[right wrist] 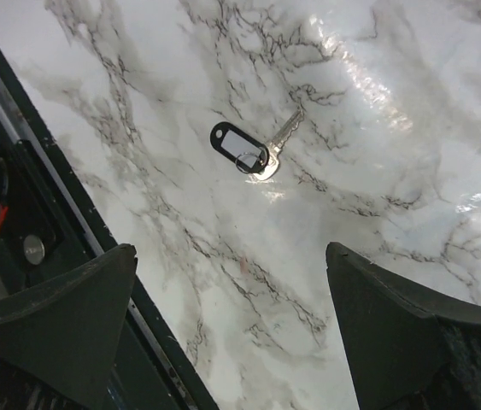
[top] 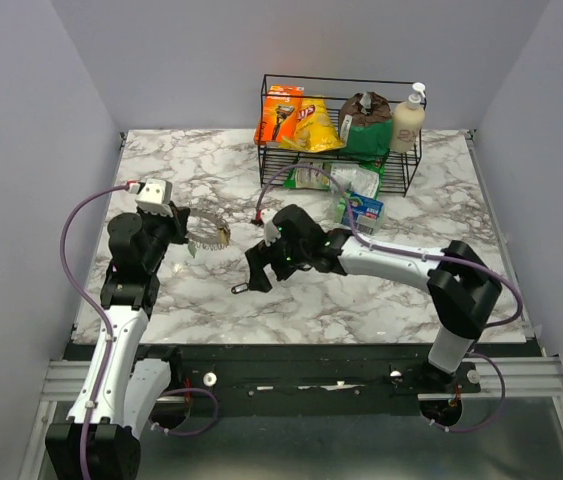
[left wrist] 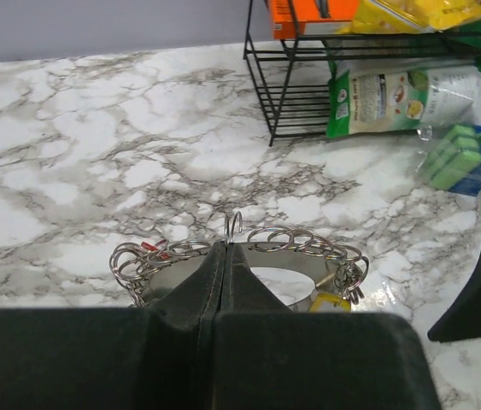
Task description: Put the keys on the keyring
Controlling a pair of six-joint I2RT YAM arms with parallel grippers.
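My left gripper is shut on a thin silver ring of the keyring, pinching it between both fingertips. A chain of silver links curves around behind them. It carries a small red tag on the left and a yellow-headed key on the right. In the top view the keyring hangs just right of the left gripper. A silver key with a dark tag lies flat on the marble, also seen in the top view. My right gripper is open and empty above it.
A black wire basket at the back holds snack bags and a lotion bottle. Green packets and a blue sponge box lie in front of it. The table's dark front edge runs close to the right gripper.
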